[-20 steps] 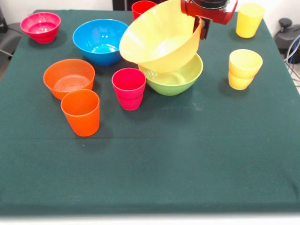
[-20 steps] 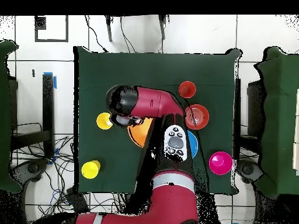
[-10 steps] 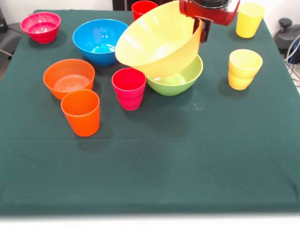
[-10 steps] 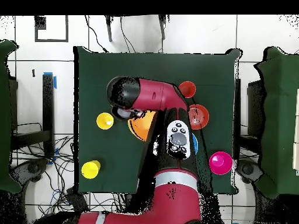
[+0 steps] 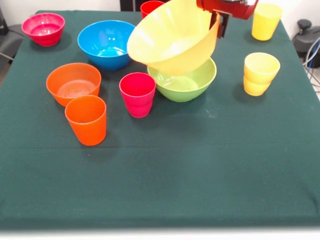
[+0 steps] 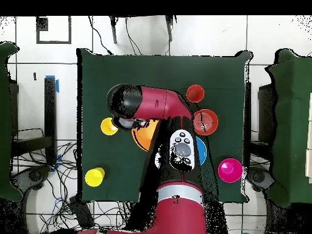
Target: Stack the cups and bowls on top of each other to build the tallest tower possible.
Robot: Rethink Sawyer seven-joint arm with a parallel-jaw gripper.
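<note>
Still about where it was before, the yellow bowl [image 5: 172, 40] is hanging tilted over the green bowl [image 5: 184, 82], its rim pinched by the gripper [image 5: 219, 26]. Nearest the green bowl is standing the red cup [image 5: 137, 93]; green cloth [image 5: 200, 165] is lying open in front. Overhead, the arm [image 6: 159, 106] is hiding the green bowl; tiled floor [image 6: 274, 30] is surrounding the table.

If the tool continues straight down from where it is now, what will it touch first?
Probably the green bowl: the tool grips the tilted yellow bowl by its rim, directly above it. Depth is unclear.
</note>
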